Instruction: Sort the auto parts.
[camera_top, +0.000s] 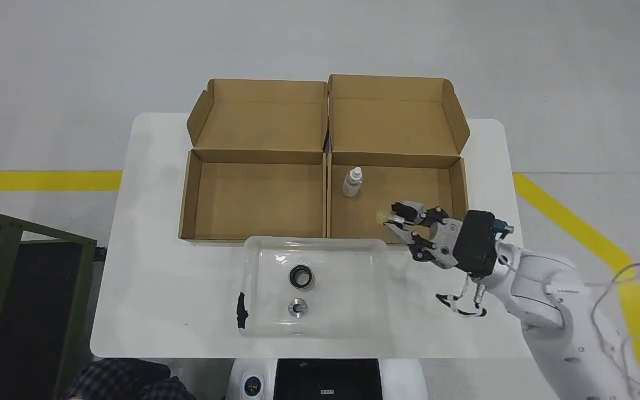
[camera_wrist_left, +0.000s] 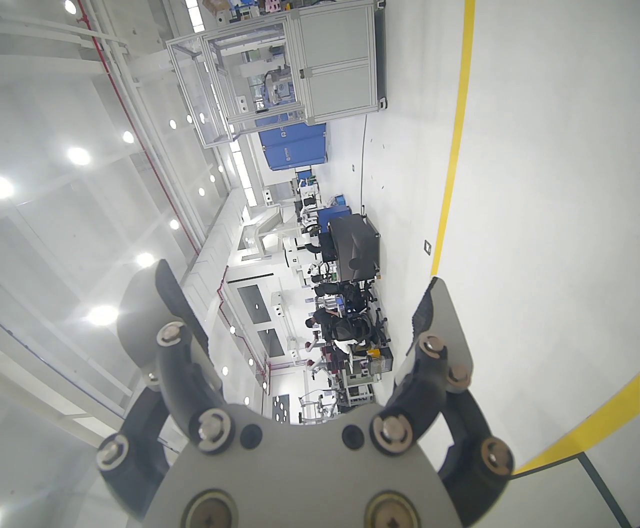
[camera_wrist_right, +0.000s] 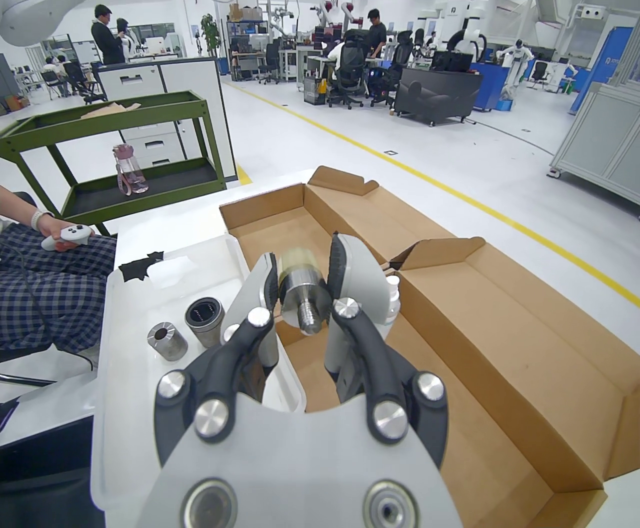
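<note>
My right gripper: clamps steel threaded-stud cylinder, stud toward wrist.
Clear plastic tray: dark sleeve, steel slug.
Brown cardboard box: white bottle.
My left gripper: spread, empty.

Right gripper clamps threaded metal part — above cardboard box edge

Robotics lab on an open industrial floor. Pale polished floor marked with yellow lane lines. Aluminium-framed machine enclosure, blue cabinets. Rows of desks with office chairs, white robots standing beyond. Green steel trolley near the white worktop. High ceiling, round lights.
</note>
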